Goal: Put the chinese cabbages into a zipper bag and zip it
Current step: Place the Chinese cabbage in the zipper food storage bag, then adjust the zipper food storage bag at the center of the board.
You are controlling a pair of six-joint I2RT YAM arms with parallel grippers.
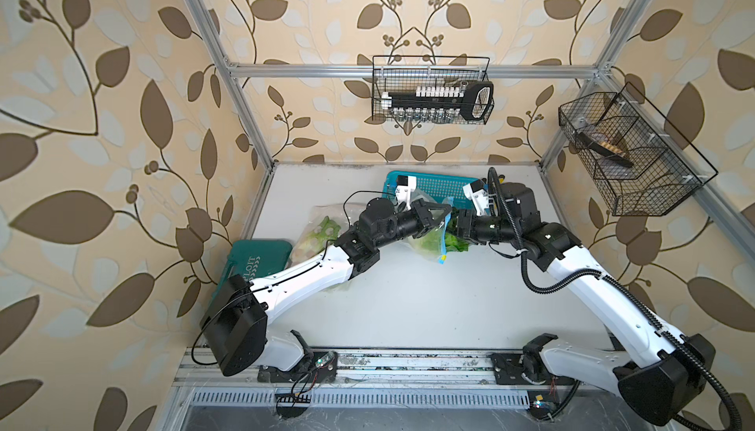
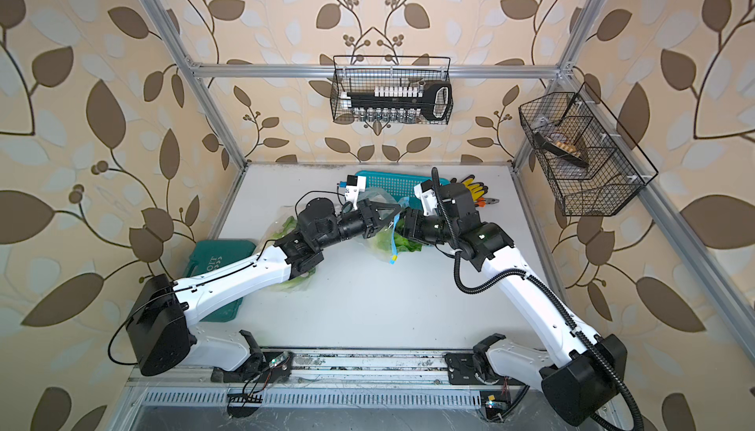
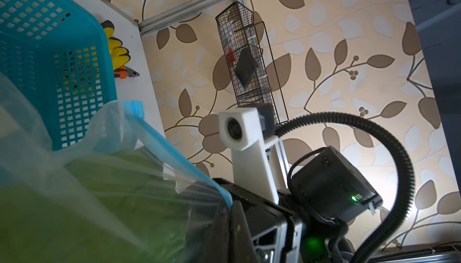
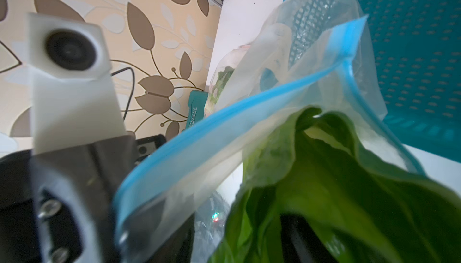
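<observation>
A clear zipper bag [image 1: 429,245] with a blue zip rim [image 4: 224,119] hangs above the table's back middle. My left gripper [image 1: 445,210] is shut on that rim [image 3: 174,149]. Green cabbage [image 3: 74,212] shows through the bag wall. My right gripper [image 1: 455,224] is at the bag's mouth. Its jaws stand apart, and a green chinese cabbage leaf [image 4: 324,187] lies between them, partly inside the mouth. Its leaves [image 2: 410,243] stick out on the bag's right. Under my left arm lies another clear bag [image 1: 322,224] with cabbage in it.
A teal plastic basket [image 1: 433,184] stands right behind the bag. Yellow-and-black gloves [image 2: 474,188] and pliers [image 2: 488,201] lie at the back right. A green tool case [image 1: 253,261] sits at the left edge. Wire baskets [image 1: 433,90] [image 1: 629,155] hang on the walls.
</observation>
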